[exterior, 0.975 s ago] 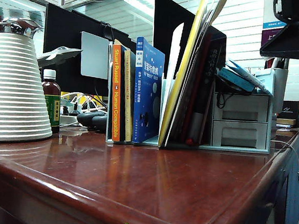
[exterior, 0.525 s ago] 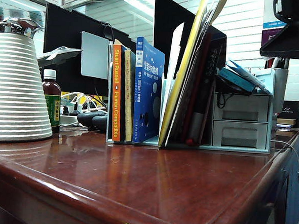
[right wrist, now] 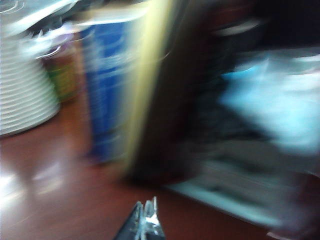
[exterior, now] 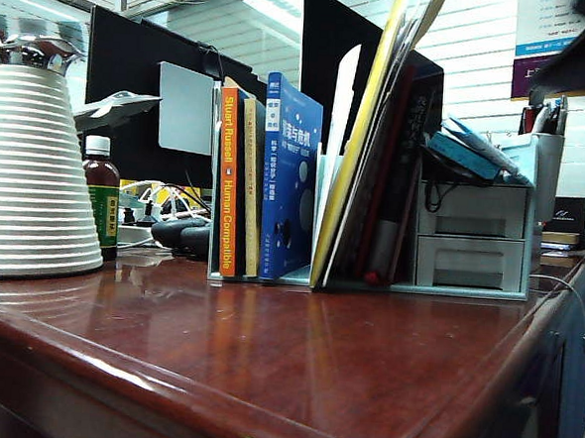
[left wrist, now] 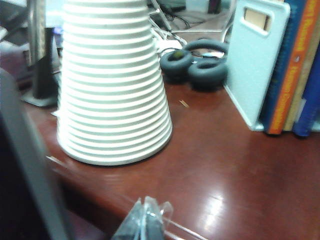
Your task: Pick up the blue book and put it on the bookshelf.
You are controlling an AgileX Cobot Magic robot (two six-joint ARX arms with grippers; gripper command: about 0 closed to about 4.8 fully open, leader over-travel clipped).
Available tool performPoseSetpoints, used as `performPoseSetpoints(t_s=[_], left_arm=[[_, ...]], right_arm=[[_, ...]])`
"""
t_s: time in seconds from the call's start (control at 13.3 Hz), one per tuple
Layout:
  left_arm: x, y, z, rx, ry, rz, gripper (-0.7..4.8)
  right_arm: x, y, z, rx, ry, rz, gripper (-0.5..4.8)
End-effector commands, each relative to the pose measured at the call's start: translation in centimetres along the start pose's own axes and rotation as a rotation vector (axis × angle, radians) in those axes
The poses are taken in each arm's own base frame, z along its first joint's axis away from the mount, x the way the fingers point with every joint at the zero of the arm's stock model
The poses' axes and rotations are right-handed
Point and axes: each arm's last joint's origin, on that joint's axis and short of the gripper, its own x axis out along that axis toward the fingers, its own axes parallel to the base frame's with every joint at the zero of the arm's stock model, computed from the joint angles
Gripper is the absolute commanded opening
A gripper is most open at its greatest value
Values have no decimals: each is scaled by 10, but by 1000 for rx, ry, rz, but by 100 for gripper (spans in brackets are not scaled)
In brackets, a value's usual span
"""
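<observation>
Standing upright in the bookshelf [exterior: 322, 221], one blue book [exterior: 289, 179] w/ glossy cover sits betw. the orange-spined book [exterior: 227, 180] and a pale divider. One ribbed white cone [exterior: 32, 178], one brown bottle [exterior: 101, 197], one pair of black headphones [left wrist: 197, 62] on polished wood desk [exterior: 293, 368]. Left gripper [left wrist: 144, 226] clenched on something small, near the cone. Right gripper [right wrist: 145, 222] pinched together, empty, facing the shelf; view blurred.

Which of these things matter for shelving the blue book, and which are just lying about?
Job:
- blue book, standing in the bookshelf
- right gripper, jaws shut
- left gripper, jaws shut

Lying about:
- orange book
- ribbed white cone
- bottle
- headphones
- drawer unit
</observation>
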Motion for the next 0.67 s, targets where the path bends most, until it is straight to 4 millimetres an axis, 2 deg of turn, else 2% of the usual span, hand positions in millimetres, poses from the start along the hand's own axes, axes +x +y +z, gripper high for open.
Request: performPoseSetpoints(t_s=[0.07, 0.22, 0.45, 0.67], left_arm=[[0, 0, 1, 0, -10, 1, 8], [0, 0, 1, 0, -10, 2, 8], [0, 0, 1, 0, -10, 2, 8], [0, 0, 1, 0, -9, 2, 8]], right_arm=[[-19, -22, -15, -1, -53, -230, -1], [-32, -31, -27, -5, -72, -317, -1], [-46, -34, -50, -2, -9, -370, -1], [-53, -36, -55, -3, 23, -414, -1]])
